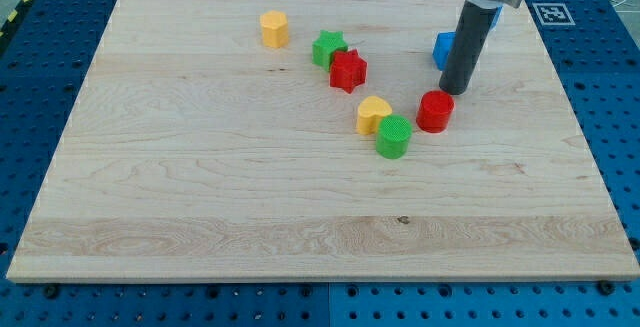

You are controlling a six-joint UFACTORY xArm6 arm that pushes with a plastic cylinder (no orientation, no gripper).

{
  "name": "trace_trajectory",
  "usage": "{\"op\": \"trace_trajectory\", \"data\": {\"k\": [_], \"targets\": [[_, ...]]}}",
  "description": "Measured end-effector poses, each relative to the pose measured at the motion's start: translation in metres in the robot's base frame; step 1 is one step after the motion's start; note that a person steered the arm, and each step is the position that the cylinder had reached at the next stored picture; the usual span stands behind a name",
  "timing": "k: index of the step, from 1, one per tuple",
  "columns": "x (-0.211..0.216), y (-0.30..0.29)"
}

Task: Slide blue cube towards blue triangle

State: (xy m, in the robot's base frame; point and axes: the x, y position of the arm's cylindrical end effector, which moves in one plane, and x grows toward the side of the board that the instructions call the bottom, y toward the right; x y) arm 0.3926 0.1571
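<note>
The blue cube (443, 49) sits near the board's top right corner, half hidden behind my rod. My tip (455, 91) rests just below it, beside the red cylinder (435, 111). There's no gripper, and I can't spot the blue triangle.

Red star (348, 70) (touching green star (327, 48)); red cylinder (435, 111)

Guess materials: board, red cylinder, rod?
Board: looks like pale wood, matte, with visible grain lines and plank seams.
Red cylinder: probably plastic, evenly coloured, faintly ribbed sides.
Rod: dark, smooth, slight sheen, plastic or metal; my tip sits just behind the cylinder.
</note>
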Motion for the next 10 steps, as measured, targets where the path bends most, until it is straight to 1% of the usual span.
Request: {"op": "trace_trajectory", "data": {"k": [1, 3, 4, 5, 6, 7, 8, 9, 10], "targets": [[-0.04, 0.011], [-0.037, 0.004], [-0.035, -0.039], [-0.035, -0.045], [-0.061, -0.008], [-0.065, 0.01], [-0.065, 0.016], [-0.08, 0.036], [-0.08, 0.036]]}}
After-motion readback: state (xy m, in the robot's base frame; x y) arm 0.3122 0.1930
